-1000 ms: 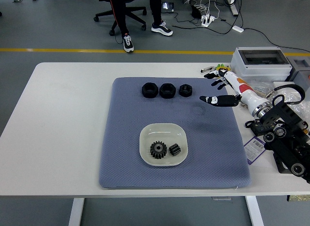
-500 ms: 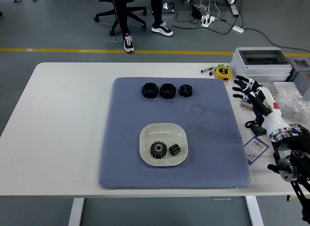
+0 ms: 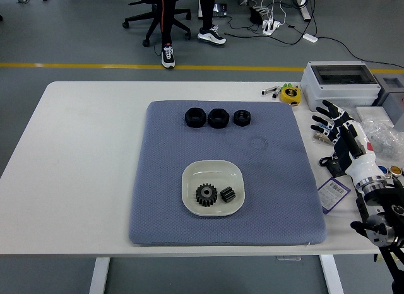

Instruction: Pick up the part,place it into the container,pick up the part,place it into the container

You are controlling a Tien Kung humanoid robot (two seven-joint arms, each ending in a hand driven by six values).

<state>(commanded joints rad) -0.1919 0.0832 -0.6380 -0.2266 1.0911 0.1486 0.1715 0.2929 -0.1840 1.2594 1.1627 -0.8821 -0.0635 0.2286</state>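
A white plate (image 3: pixel 213 172) sits on the blue-grey mat (image 3: pixel 170 199) and holds a large black gear (image 3: pixel 206 195) and a small black gear (image 3: pixel 228 194). Three black nut-like parts (image 3: pixel 216 117) lie in a row at the mat's far edge. My right hand (image 3: pixel 332 125) is off the mat at the table's right side, fingers spread and empty. My left arm is out of view.
A grey electrical box (image 3: pixel 338 80), a yellow tape measure (image 3: pixel 290 93), pens (image 3: pixel 271 90), a clear plastic bag (image 3: pixel 381 129) and a label card (image 3: pixel 332 194) lie at the table's right side. A person's legs (image 3: pixel 165 29) and an office chair (image 3: pixel 142 10) are beyond the table.
My right hand has drawn back to the right, from over the mat's right part to off the mat beside the grey box. The parts and plate have not moved.
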